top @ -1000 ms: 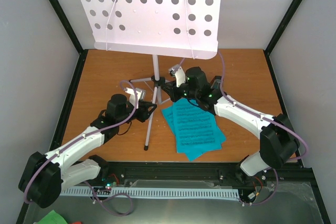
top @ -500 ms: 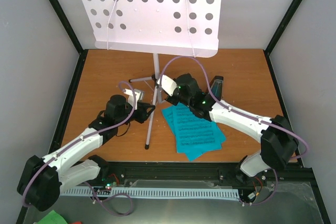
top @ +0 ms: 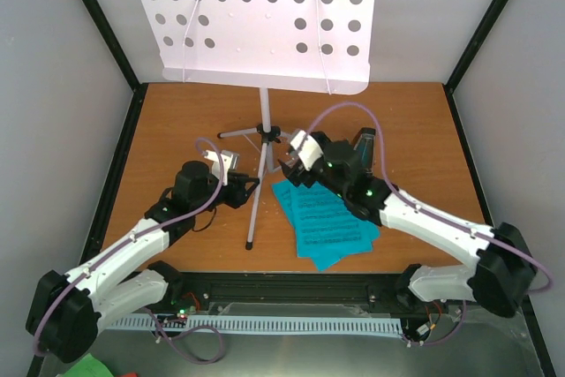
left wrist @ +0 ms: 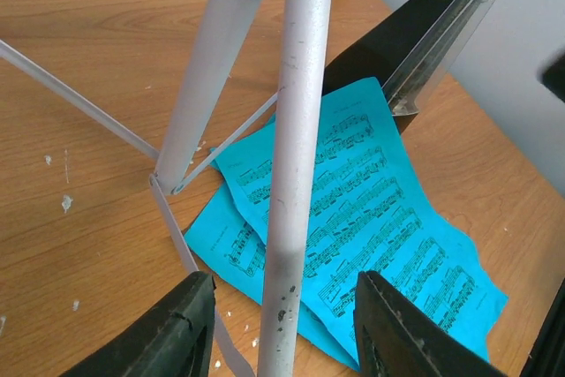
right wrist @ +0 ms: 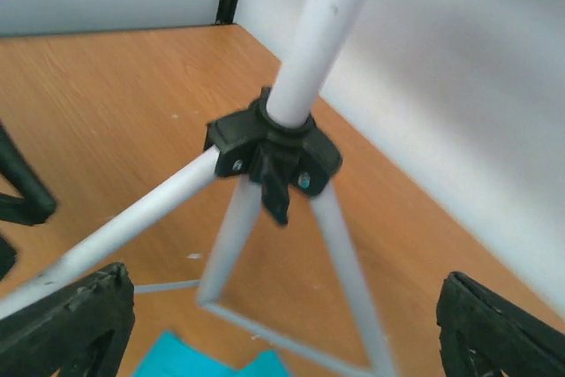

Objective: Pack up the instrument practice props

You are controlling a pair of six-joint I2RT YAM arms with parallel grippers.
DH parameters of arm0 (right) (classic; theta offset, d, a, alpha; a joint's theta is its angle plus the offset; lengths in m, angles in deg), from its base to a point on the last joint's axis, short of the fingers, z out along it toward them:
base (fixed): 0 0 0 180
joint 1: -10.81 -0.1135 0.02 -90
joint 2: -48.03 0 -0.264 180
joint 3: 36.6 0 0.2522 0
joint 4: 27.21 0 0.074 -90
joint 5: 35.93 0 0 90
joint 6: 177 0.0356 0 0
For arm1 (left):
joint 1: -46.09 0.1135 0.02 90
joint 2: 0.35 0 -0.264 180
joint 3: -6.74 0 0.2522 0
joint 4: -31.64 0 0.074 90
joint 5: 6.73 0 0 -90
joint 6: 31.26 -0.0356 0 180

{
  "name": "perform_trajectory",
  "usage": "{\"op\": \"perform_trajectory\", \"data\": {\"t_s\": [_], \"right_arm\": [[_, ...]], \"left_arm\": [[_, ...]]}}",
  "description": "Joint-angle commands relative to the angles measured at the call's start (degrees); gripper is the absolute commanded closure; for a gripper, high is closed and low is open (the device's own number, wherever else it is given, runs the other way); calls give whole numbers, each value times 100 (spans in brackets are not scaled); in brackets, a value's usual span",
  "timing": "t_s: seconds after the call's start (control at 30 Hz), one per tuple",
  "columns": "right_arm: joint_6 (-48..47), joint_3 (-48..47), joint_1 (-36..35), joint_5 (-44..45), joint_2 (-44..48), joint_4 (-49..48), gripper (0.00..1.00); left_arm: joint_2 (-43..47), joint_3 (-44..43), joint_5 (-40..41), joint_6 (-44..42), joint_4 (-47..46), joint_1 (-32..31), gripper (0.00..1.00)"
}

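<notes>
A brown wood-grain surface [top: 177,121] forms the bottom of a booth closed in by 3 plain pale grey walls: a left wall [top: 53,130], a back wall [top: 415,24] and a right wall [top: 521,130]. 2 black posts [top: 98,19] slant up in the rear corners, and black edging [top: 113,174] runs along the surface's sides. At the near edge lies a black rail [top: 291,287], then a white slotted strip [top: 282,325] over a grey ledge [top: 335,355]. Small pale specks [left wrist: 66,203] dot the wood. The light is even and soft.
</notes>
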Motion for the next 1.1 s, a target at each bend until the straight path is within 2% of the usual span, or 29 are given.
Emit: {"op": "perform_trajectory", "data": {"t_s": [0.0, 0.1, 0.27, 0.43, 0.57, 0.77, 1.07], "right_arm": [[2211, 890, 30, -218, 631, -911, 2], [3602, 1172, 151, -447, 803, -1180, 0], [5430, 784, 545, -777, 608, -1060, 0], [7818, 399, 973, -1728, 172, -998, 1], [8985, 104, 987, -2331, -204, -1258, 2], [10224, 203, 982, -2457, -424, -1760, 2], [10975, 191, 978, -2581, -862, -2051, 13]], "left_arm": [[66, -291, 9, 102, 74, 34, 52], [66, -323, -14, 158, 114, 34, 38], [152, -366, 41, 307, 175, 34, 14], [302, -394, 104, 480, 214, 34, 1], [382, -428, 124, 548, 287, 34, 1], [398, -469, 134, 545, 370, 34, 0], [351, -471, 83, 582, 337, 34, 1]]}}
